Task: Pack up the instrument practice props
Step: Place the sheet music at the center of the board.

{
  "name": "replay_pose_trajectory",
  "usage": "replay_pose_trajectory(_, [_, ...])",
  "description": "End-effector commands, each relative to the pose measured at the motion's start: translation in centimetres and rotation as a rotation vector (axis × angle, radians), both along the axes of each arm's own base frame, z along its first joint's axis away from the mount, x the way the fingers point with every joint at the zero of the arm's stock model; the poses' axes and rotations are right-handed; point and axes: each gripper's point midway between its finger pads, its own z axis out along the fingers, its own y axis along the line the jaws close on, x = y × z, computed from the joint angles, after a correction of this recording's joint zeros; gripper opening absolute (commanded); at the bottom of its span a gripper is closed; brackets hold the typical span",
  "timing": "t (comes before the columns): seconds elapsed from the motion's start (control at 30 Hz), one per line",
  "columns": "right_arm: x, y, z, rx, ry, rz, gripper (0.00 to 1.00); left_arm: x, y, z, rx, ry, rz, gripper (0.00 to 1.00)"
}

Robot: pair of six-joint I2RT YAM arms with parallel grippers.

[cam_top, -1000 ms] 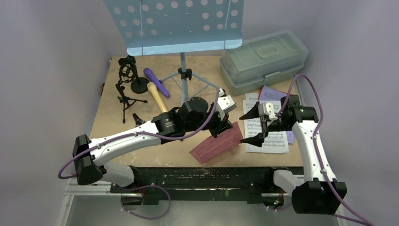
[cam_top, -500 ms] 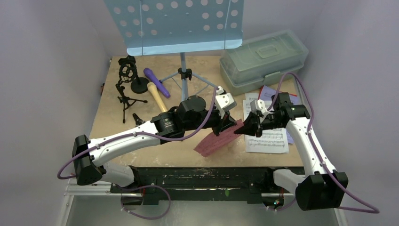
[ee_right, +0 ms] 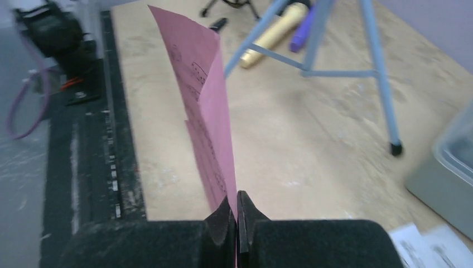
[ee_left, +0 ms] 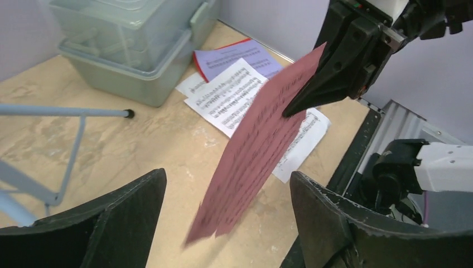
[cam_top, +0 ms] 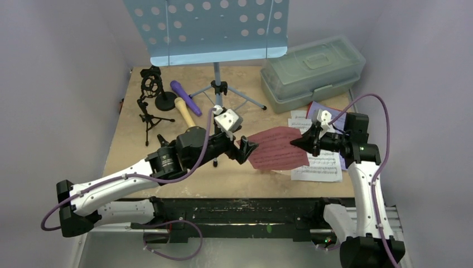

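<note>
**Pink page pinched partway along its right edge by the right end effector**

Pink sheet music (cam_top: pixel 277 148) hangs clear of the tabletop (cam_top: pixel 167 139), clamped at its right end between the closed fingertips of the right end effector (cam_top: pixel 298 143). The right arm rises steeply from its base, bends at the elbow and turns its wrist inward, so the end effector points left across the tabletop. From its own camera the page stands nearly edge-on and runs straight out ahead of the fingertips.

The page's long axis lies left to right, from the right end effector toward the left end effector (cam_top: pixel 248 151). Its printed face is tilted up toward the overhead camera.

The left arm stretches low and forward from its base, its wrist aimed rightward at the other end effector. Its jaws stand wide apart. The free end of the page hangs in the gap between them and appears to touch neither finger, though that end is blurred.

White pages (cam_top: pixel 318 167) lie flat just below the right end effector, with a lavender page (cam_top: pixel 322 108) behind it.
</note>
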Motion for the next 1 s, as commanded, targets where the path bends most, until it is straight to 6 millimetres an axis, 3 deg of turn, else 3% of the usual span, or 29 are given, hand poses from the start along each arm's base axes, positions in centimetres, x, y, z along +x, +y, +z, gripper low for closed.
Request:
replay_pose_trajectory(0.0, [3.7,-3.3,-0.1,-0.029,-0.008,-0.251,0.0,1.1,3.8,-0.5,-0.031,-0.004,0.166,0.82])
replay_pose_trajectory(0.2, [7.4,-7.7,-0.5,-0.093,0.003,-0.547,0.0,1.0,7.9,-5.3,0.022,0.079,0.299,0.86])
replay_pose_trajectory(0.37, [10.0,-11.8,-0.7,-0.135,0.007,-0.774,0.0,0.7,11.2,-7.9,0.003,0.128,0.406,0.9])
replay_pose_trajectory(0.57, [12.9,-17.9,-2.2,-0.242,0.016,-1.069,0.0,0.0,13.9,-9.2,-0.036,0.153,0.465,0.91])
replay_pose_trajectory(0.73, [15.1,-22.3,-5.4,-0.362,0.049,-1.245,0.01,-0.3,15.7,-9.6,-0.068,0.163,0.51,0.93])
replay_pose_trajectory(0.87, [16.5,-25.5,-9.5,-0.466,0.157,-1.378,0.27,-0.5,16.6,-9.4,-0.107,0.171,0.528,0.94])
replay_pose_trajectory(0.97, [16.6,-28.1,-9.7,-0.507,0.175,-1.531,0.45,-0.7,17.1,-9.4,-0.127,0.179,0.536,0.94])
